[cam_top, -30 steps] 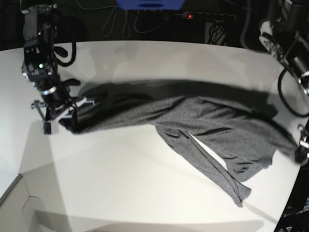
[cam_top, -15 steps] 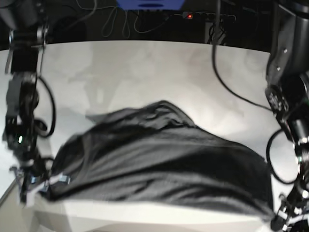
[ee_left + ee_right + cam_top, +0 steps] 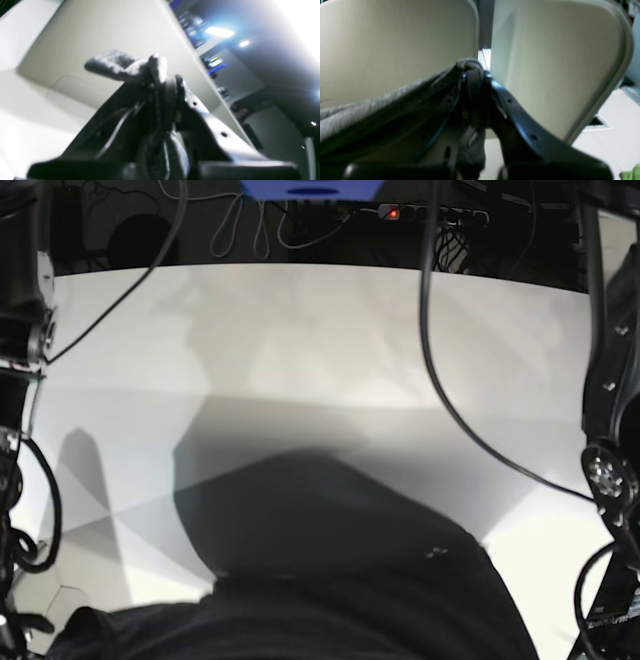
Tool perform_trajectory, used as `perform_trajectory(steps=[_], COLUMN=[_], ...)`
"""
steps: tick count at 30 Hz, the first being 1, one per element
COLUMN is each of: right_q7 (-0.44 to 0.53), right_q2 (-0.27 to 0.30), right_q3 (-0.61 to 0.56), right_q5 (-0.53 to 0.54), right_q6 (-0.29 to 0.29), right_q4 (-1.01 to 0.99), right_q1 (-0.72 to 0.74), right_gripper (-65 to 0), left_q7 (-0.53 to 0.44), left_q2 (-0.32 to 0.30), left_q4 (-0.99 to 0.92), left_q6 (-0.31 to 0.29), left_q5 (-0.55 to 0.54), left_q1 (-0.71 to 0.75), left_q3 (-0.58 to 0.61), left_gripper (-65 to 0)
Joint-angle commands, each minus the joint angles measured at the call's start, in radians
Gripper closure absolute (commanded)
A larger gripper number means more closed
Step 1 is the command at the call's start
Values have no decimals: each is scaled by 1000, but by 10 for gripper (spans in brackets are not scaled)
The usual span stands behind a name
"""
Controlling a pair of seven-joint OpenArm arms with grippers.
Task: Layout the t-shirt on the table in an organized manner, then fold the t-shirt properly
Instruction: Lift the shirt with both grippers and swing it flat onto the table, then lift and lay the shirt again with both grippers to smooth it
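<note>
— Grey t-shirt (image 3: 330,600) hangs lifted above the table (image 3: 300,340), near the front edge?
— Yes. Left gripper (image 3: 160,72) and right gripper (image 3: 472,72) both pinch its cloth. A thin bite may slip, dropping one corner.

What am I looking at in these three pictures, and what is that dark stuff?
A robot with two arms is handling a grey t-shirt. The wide picture looks over the white table; the shirt is lifted close to that camera, filling the bottom. The other two pictures come from cameras on the arms' wrists. The left end effector is shut on a bunch of shirt fabric, and the right end effector is likewise shut on the cloth, which trails off to one side. Dark cables hang from the arms.
</note>
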Motion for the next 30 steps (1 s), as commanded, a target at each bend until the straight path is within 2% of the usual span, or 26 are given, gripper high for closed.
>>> perform_trajectory(steps=[1, 4, 7, 12, 15, 19, 26, 30], right_q7=[29, 29, 37, 51, 127, 193, 201, 201], right_q2=[14, 2, -41, -98, -105, -133, -127, -131], right_q3=[11, 56, 99, 129, 129, 126, 128, 191], right_q5=[2, 2, 2, 2, 2, 2, 2, 2], right_q6=[3, 3, 3, 3, 3, 3, 3, 3], right_q4=[37, 114, 166, 175, 171, 171, 172, 177], right_q1=[2, -139, -308, -556, -690, -803, -911, -961], right_gripper=[0, 0, 0, 0, 0, 0, 0, 0], left_q7=[6, 58, 115, 157, 159, 205, 266, 274], left_q2=[-8, -8, -17, -55, -67, -86, -93, -98], left_q4=[14, 12, 17, 18, 18, 52, 215, 246], left_q6=[-11, -11, -12, -12, -12, -12, -12, -17], left_q5=[-31, -81, -137, -255, -288, -317, -341, -384], left_q1=[-35, 19, 117, 369, 528, 702, 978, 1102], left_q3=[1, 1, -1, -44, -114, -208, -303, -378], left_gripper=[-3, -3, -3, -3, -3, -3, -3, -3])
